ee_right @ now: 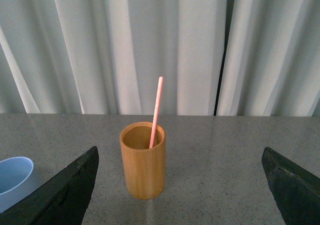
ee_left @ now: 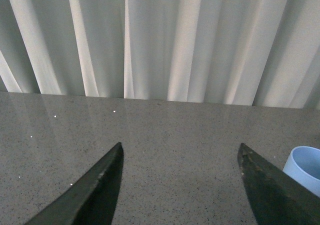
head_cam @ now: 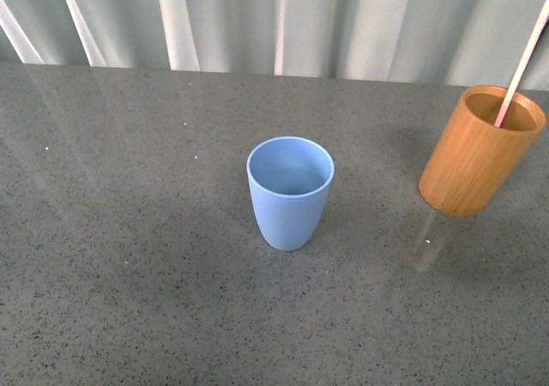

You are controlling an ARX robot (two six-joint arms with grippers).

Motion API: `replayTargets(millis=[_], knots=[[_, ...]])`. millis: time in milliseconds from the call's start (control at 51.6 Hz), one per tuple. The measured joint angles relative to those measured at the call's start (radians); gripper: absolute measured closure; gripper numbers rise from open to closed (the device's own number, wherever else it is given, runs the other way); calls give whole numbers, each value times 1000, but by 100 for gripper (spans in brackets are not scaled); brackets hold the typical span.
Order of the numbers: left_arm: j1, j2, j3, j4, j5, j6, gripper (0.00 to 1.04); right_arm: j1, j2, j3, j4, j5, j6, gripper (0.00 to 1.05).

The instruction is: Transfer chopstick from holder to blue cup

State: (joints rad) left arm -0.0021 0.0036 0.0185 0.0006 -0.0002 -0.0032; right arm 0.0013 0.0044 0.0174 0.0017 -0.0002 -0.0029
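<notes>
The light blue cup (head_cam: pixel 290 192) stands empty in the middle of the grey table. The orange-tan wooden holder (head_cam: pixel 481 150) stands to its right with one thin pale chopstick (head_cam: pixel 523 58) leaning out of it. Neither gripper shows in the front view. In the right wrist view the holder (ee_right: pixel 143 160) and the pinkish chopstick (ee_right: pixel 156 110) stand ahead of my open right gripper (ee_right: pixel 180 150), well beyond its fingertips; the cup's rim (ee_right: pixel 14 177) shows at one edge. My left gripper (ee_left: pixel 180 146) is open and empty over bare table, the blue cup (ee_left: pixel 306 168) beside one finger.
The grey speckled table (head_cam: pixel 129 232) runs back to a white pleated curtain (head_cam: pixel 274 21) along its far edge. The holder stands near the table's right side.
</notes>
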Motion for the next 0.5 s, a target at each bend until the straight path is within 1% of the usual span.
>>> replayTargets(millis=[155, 213, 271, 387, 445, 503], knots=[[0, 0, 0, 0, 0, 0, 11, 0, 0, 0, 0, 0, 0, 10], [0, 0, 0, 0, 0, 2, 5, 0, 0, 0, 0, 0, 0, 10], [0, 0, 0, 0, 0, 1, 7, 0, 0, 0, 0, 0, 0, 10], [0, 0, 0, 0, 0, 1, 7, 0, 0, 0, 0, 0, 0, 10], [0, 0, 0, 0, 0, 1, 7, 7, 95, 45, -100, 96, 41, 10], [0, 0, 0, 0, 0, 1, 7, -11, 229, 61, -60, 106, 51, 10]])
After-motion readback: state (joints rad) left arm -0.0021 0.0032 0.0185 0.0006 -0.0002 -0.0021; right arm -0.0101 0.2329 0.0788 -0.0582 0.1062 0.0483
